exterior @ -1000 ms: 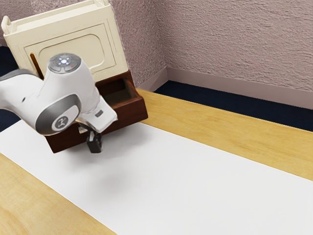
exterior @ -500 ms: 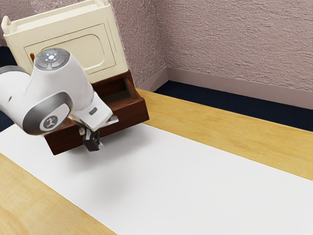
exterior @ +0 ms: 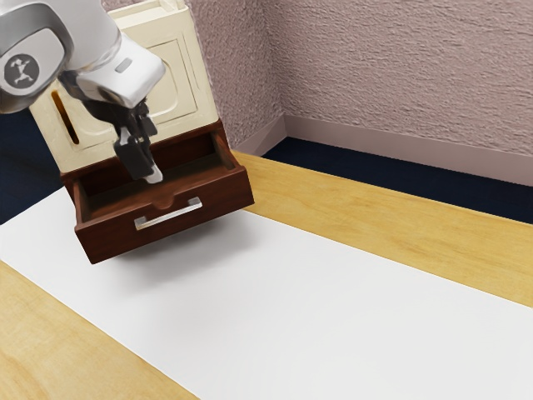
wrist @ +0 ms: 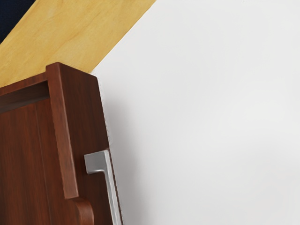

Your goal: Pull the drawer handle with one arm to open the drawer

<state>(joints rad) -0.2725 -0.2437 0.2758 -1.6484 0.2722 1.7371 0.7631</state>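
Note:
The brown drawer (exterior: pixel 208 197) stands pulled out of the cabinet, its inside showing. Its silver handle (exterior: pixel 169 214) runs across the front face, free of my gripper (exterior: pixel 150 172). The black gripper hangs above the drawer's inside, behind the handle; I cannot tell whether it is open or shut. In the wrist view, part of the handle (wrist: pixel 98 161) juts from the drawer front (wrist: pixel 84 112), near the notch in its top edge.
The cream cabinet body (exterior: pixel 179 100) rises behind the drawer, with a narrow brown slot on its front. A white sheet (exterior: pixel 316 308) covers much of the wooden table (exterior: pixel 375 217). Textured walls (exterior: pixel 400 75) stand beyond the table.
My gripper has left the handle area, rising and moving back toward the cabinet. The handle has come into full sight. The drawer slid out very slightly at first, then stayed put.

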